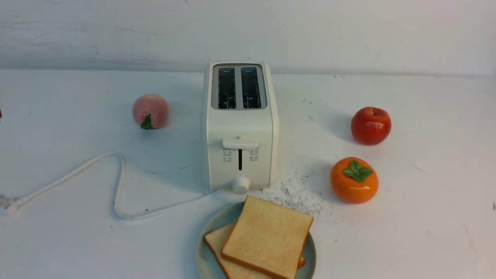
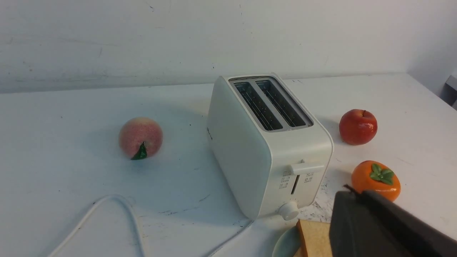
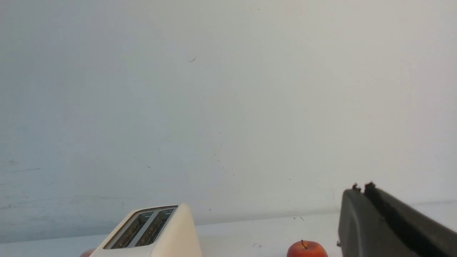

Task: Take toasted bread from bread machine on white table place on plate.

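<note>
Left gripper (image 2: 351, 191): dark fingers pressed together, nothing between them. It sits nearer than the toaster (image 1: 240, 128), off its knob corner; its height over the white table (image 1: 426, 224) cannot be told.
Right gripper (image 3: 360, 187): fingers likewise closed and empty, held nearer than the toaster, whose top shows beyond it.

Plate (image 1: 204, 252): pale blue-green, directly in front of the toaster and just short of its knob (image 1: 240, 185); the near edge is cut off by the frame.
Toasted bread: both slices lie flat on the plate. The top slice (image 1: 267, 236) overlaps the lower slice (image 1: 217, 243), and its right corner overhangs the rim.

Dark specks (image 1: 298, 195): a patch at the toaster's front right corner.
Persimmon (image 1: 354, 180): right of the toaster's front, beyond the specks.
Power cord (image 1: 120, 182): runs from the toaster's front base and loops out to its left.

Toaster: upright, lever (image 1: 240, 143) at the top of its track.
Peach (image 1: 150, 111): left of the toaster, well apart.
Red apple (image 1: 371, 126): right of the toaster, behind the persimmon.
</note>
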`<state>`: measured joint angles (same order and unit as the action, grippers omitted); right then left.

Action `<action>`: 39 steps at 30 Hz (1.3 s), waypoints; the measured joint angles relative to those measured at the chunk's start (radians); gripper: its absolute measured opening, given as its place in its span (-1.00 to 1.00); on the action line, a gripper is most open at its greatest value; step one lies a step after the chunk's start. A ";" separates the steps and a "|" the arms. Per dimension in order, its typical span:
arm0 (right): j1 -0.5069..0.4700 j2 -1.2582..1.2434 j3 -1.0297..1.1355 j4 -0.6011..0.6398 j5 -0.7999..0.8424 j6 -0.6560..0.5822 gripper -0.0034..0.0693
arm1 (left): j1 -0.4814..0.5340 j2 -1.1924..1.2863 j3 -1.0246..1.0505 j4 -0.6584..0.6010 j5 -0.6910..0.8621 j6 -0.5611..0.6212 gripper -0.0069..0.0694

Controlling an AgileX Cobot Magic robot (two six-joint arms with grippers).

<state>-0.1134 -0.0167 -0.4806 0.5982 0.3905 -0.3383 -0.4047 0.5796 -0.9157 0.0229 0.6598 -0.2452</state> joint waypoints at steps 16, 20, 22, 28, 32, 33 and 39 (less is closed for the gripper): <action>0.000 0.000 0.000 0.000 0.001 0.000 -0.85 | 0.059 -0.110 0.177 -0.070 -0.090 0.000 -0.85; 0.000 0.000 0.000 0.000 0.001 0.000 -0.85 | 0.187 -0.254 0.423 -0.113 -0.235 0.000 -0.85; 0.000 0.000 0.000 0.000 0.001 0.000 -0.84 | 0.238 -0.310 0.526 -0.115 -0.285 -0.001 -0.84; 0.000 0.000 0.000 0.000 0.002 0.000 -0.83 | 0.333 -0.577 0.885 -0.090 -0.350 -0.001 -0.83; 0.000 -0.001 0.000 0.000 0.003 0.000 -0.82 | 0.333 -0.590 0.943 -0.085 -0.315 -0.001 -0.82; 0.000 -0.001 0.000 0.000 0.003 0.000 -0.82 | 0.333 -0.590 0.944 -0.085 -0.293 -0.001 -0.82; 0.000 -0.001 0.000 0.000 0.005 0.000 -0.81 | 0.333 -0.590 0.946 -0.084 -0.273 -0.001 -0.81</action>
<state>-0.1134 -0.0180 -0.4806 0.5982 0.3956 -0.3383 -0.0716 -0.0102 0.0299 -0.0612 0.3873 -0.2458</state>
